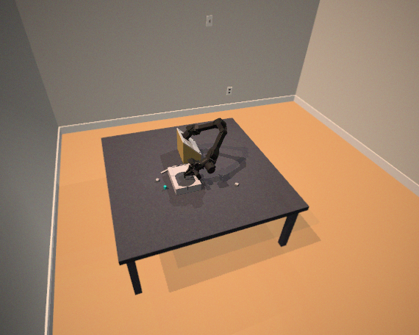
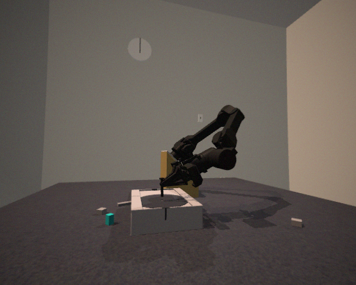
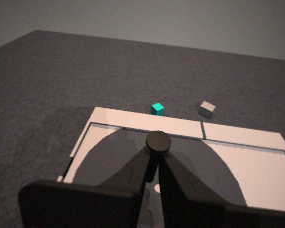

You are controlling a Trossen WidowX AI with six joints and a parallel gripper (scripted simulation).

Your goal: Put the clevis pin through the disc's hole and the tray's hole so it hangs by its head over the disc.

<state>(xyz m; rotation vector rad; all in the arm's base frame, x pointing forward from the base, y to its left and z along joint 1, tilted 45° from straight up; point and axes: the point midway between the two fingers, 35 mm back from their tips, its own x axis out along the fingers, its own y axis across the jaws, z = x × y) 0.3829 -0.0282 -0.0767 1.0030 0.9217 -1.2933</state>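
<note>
Top view: the dark arm [image 1: 221,137] reaches from a yellow-sided block [image 1: 181,147] [image 2: 163,165] with a pale sloping top down to the white tray [image 1: 187,191] [image 2: 166,222] [image 3: 240,135], which sits on the dark surface [image 1: 214,217] [image 2: 175,259] [image 3: 115,65]. The grey disc [image 1: 189,182] [image 2: 150,203] [image 3: 200,160] lies inside the tray's rim, and the gripper [image 1: 186,175] [image 2: 163,184] [image 3: 154,152] is over it. A pale rod [image 1: 165,171] [image 2: 123,204] lies beside the tray, near a small pale block [image 1: 157,180] [image 2: 101,211] [image 3: 207,109] and a teal block [image 1: 165,187] [image 2: 109,219] [image 3: 158,109]. Another pale block [image 1: 237,184] [image 2: 296,222] lies well apart on the opposite side.

Exterior view: the gripper comes in at a low slant, nearly closed, with the dark pin [image 2: 162,191] [image 3: 158,142] gripped at its tip. The pin is upright, head uppermost, its shank pointing down over the disc. Whether its lower end touches the disc cannot be told here.

Wrist view: the fingers converge just below the pin's round head, holding the shank between them. The disc's small hole [image 3: 157,188] shows as a pale spot near the shank's lower end, beside it in this view. The disc looks flat within the tray, and the teal block stands just beyond the rim.
</note>
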